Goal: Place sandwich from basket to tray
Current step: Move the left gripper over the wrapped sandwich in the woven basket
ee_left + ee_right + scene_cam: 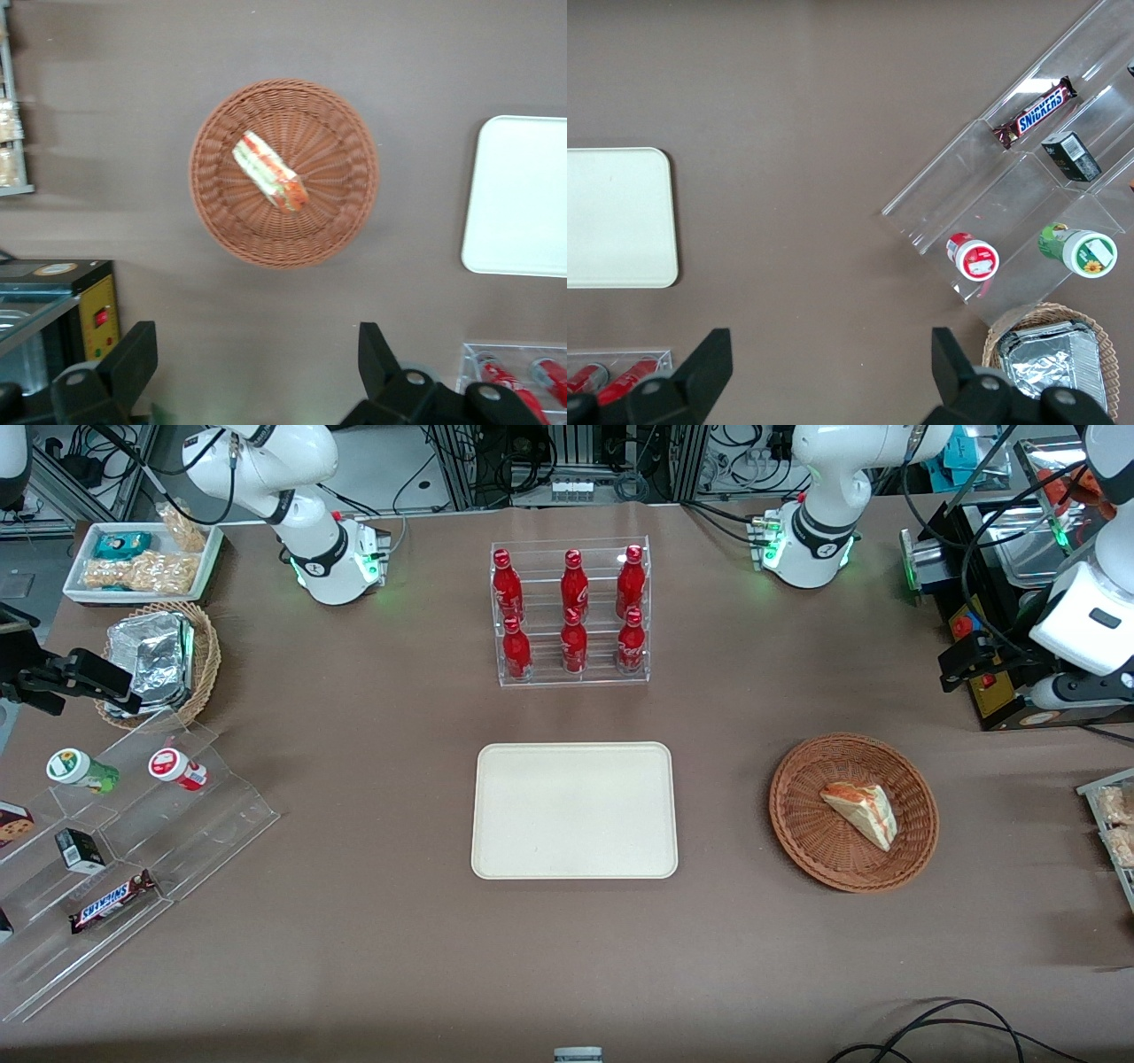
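The sandwich (861, 810), a wrapped pale wedge with red-orange and green filling, lies in the round reddish-brown wicker basket (797, 841) toward the working arm's end of the table. The cream tray (574, 810) lies flat and bare at the table's middle, beside the basket. My left gripper (961, 662) hangs high, farther from the front camera than the basket, and holds nothing. In the left wrist view the gripper (257, 341) is open wide, with the sandwich (270, 171), basket (337, 230) and tray (523, 195) below it. The tray also shows in the right wrist view (616, 217).
A clear rack of red bottles (571, 611) stands farther from the front camera than the tray. A black control box (983, 682) sits close to my gripper. A rack of snack packs (1112, 824) lies at the working arm's table edge. Acrylic steps with snacks (115, 850) and a foil-pack basket (164, 660) lie toward the parked arm's end.
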`<action>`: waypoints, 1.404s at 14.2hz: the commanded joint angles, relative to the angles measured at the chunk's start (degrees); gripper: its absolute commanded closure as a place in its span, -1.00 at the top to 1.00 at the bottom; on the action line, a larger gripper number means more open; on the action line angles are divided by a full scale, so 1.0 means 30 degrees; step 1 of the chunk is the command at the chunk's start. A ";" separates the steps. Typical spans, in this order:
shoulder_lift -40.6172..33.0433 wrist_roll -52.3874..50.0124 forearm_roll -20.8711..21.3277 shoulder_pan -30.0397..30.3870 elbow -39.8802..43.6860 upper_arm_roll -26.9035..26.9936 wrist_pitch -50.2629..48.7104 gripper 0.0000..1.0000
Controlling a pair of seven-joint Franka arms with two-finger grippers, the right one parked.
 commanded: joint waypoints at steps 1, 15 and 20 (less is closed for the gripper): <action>0.0396 0.0376 -0.0619 -0.0287 0.0597 0.0231 -0.0595 1.00; 0.2475 -0.0266 -0.0417 -0.0288 -0.2878 0.0260 0.2082 1.00; 0.2796 -0.5613 -0.0417 -0.0200 -0.7424 0.0261 0.9320 1.00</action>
